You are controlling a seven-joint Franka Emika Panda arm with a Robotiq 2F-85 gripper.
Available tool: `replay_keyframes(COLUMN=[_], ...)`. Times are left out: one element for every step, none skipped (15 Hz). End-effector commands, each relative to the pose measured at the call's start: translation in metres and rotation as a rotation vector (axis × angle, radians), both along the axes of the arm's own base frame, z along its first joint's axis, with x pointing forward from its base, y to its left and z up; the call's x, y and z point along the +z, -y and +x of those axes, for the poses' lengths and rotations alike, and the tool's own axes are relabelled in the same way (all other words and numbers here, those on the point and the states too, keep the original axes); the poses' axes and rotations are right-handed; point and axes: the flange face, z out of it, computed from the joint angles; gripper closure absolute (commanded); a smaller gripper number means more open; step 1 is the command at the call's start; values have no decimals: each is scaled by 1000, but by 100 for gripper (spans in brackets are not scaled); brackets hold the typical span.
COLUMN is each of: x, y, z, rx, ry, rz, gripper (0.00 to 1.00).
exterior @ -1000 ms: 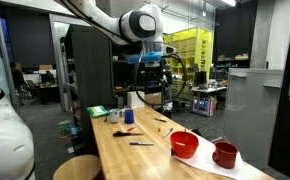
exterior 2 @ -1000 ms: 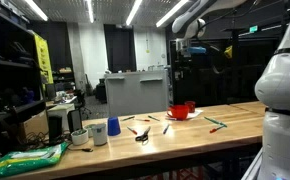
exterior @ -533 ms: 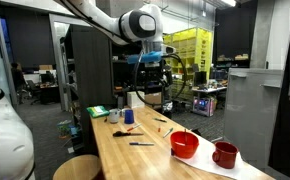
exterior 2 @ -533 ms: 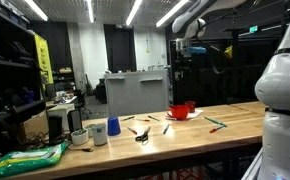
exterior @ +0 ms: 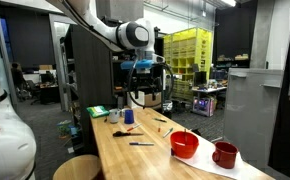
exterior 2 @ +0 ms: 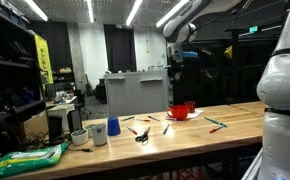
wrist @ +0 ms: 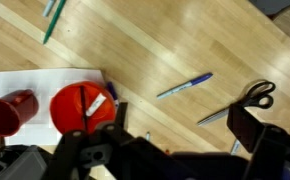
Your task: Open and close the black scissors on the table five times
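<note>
The black scissors (wrist: 251, 99) lie on the pale wood table (wrist: 135, 45), blades nearly shut, at the right of the wrist view. They also show in an exterior view (exterior 2: 142, 136) near the table's middle. My gripper (wrist: 165, 150) hangs high above the table with its dark fingers (wrist: 253, 130) wide apart and nothing between them. It is well above the scissors and touches nothing. In both exterior views the gripper (exterior: 150, 82) (exterior 2: 177, 62) is up in the air over the table (exterior: 135, 160).
A red bowl (wrist: 82, 105) and a red mug (wrist: 10, 113) stand on white paper. A blue pen (wrist: 185, 85) lies between bowl and scissors. Green markers (wrist: 53, 20), a blue cup (exterior 2: 112, 127), a white mug (exterior 2: 97, 133) and a green bag (exterior 2: 30, 157) are on the table.
The arm and gripper have shifted a little to the left in both exterior views and slightly lower. The things on the table have not moved.
</note>
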Motion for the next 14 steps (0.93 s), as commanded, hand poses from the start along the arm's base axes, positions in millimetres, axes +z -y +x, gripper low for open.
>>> replay_keyframes(x=[-18, -23, -28, -32, -36, -36, -37, -39, -40, -40, -40, -40, -40, -48], y=[-55, -72, -86, -99, -108, -115, -104, -111, -114, -115, -114, -113, -112, -117], z=[18, 22, 26, 29, 33, 34, 31, 34, 35, 35, 35, 36, 36, 37], rx=[6, -39, -79, -135, -171, -162, -126, -139, -145, -149, -150, -152, -154, -185], ry=[-74, -58, -44, -23, -1, 26, -8, 5, 9, 11, 12, 12, 12, 29], rz=[40, 56, 64, 69, 66, 33, 48, 45, 44, 44, 44, 44, 45, 52], gripper=[0, 0, 0, 0, 0, 0, 0, 0, 0, 0, 0, 0, 0, 0])
